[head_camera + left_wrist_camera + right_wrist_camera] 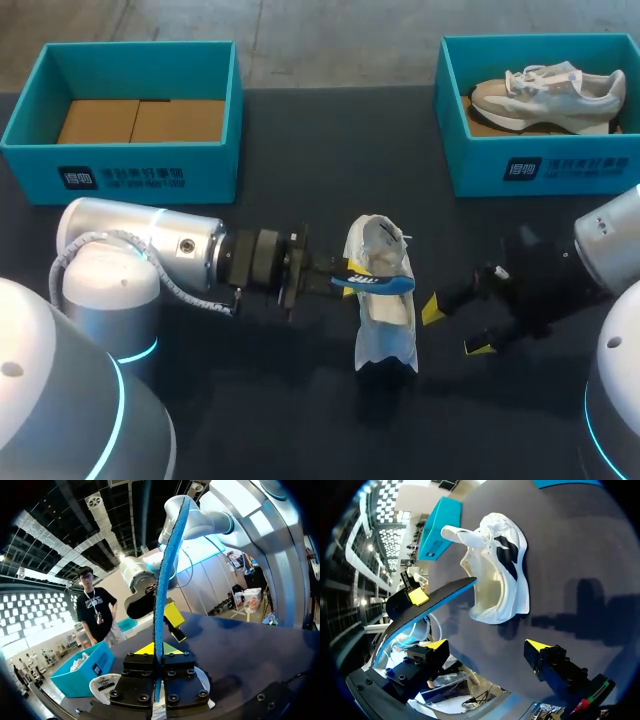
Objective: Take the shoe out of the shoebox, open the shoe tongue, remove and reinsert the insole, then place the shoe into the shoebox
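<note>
Holding the blue insole (385, 284) pinched edge-on, the left gripper (350, 280) sits at 9 o'clock of the shoe (385, 320), which lies mid-table (300, 130). The insole looks to be out, so reinsertion is probably the step in hand. The right gripper (455, 328) stands spread wide and empty at 3 o'clock. The next move calls for steadying the shoe and feeding the insole tip into its opening.

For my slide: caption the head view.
Left pincer holds the blue insole at the white shoe; right pincer open beside it.
</note>
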{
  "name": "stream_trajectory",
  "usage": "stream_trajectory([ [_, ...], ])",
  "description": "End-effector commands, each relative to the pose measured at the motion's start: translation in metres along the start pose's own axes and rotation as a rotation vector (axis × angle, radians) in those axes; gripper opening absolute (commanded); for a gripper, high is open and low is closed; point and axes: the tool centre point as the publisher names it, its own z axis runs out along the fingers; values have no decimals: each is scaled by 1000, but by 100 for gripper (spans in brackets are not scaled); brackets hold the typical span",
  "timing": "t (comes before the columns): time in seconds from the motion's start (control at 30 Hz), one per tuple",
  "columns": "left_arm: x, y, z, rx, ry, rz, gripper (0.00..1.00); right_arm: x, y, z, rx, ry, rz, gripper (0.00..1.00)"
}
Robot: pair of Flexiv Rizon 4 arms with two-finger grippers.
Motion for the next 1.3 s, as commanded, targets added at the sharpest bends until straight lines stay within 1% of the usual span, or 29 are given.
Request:
stream_trajectory([
  [0.03, 3, 6, 4, 11, -2, 13, 0, 0, -2, 0, -3, -3, 1, 100],
  [0.33, 9, 9, -2, 41, -10, 75, 0, 0, -2, 0, -3, -3, 1, 100],
  [0.5, 14, 10, -4, 63, 23, 115, 0, 0, -2, 0, -3, -3, 1, 100],
  [0.6, 17, 11, -4, 58, 39, 147, 0, 0, -2, 0, -3, -3, 1, 100],
  [0.7, 19, 12, -3, 70, 45, 178, 0, 0, -2, 0, -3, -3, 1, 100],
  [0.9, 24, 12, -1, 68, 67, 234, 0, 0, -2, 0, -3, -3, 1, 100],
  [1.3, 25, 12, 3, 48, 34, 275, 0, 0, -2, 0, -3, -3, 1, 100],
])
